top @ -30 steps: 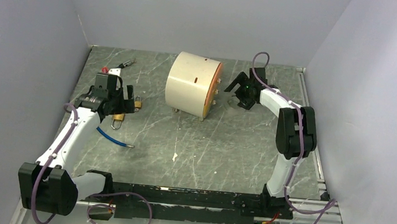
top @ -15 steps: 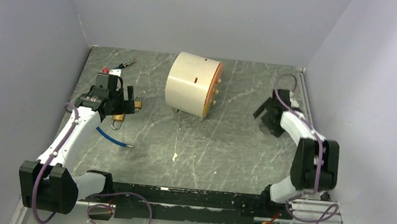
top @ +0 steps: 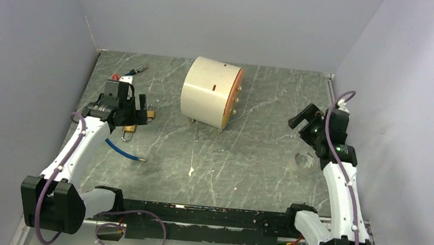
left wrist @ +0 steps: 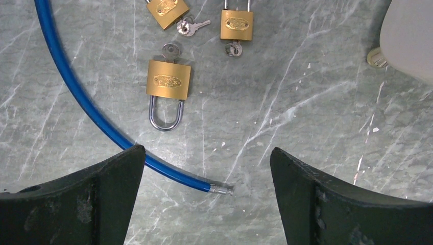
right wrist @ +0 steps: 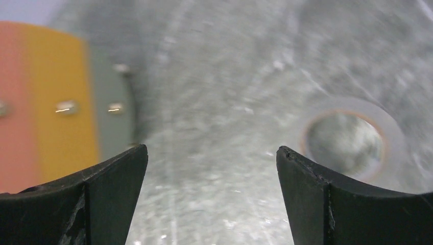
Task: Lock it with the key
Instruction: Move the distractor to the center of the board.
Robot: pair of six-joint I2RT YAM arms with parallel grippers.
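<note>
- No word, number or brand can be read in any view.
- The lower padlock, upper left of the left wrist view, bears an oval stamped mark, too small to read.

Three padlocks, three keys, one cable

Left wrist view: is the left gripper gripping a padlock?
No, the left gripper is open and empty; all three padlocks lie on the table beyond it.
</note>
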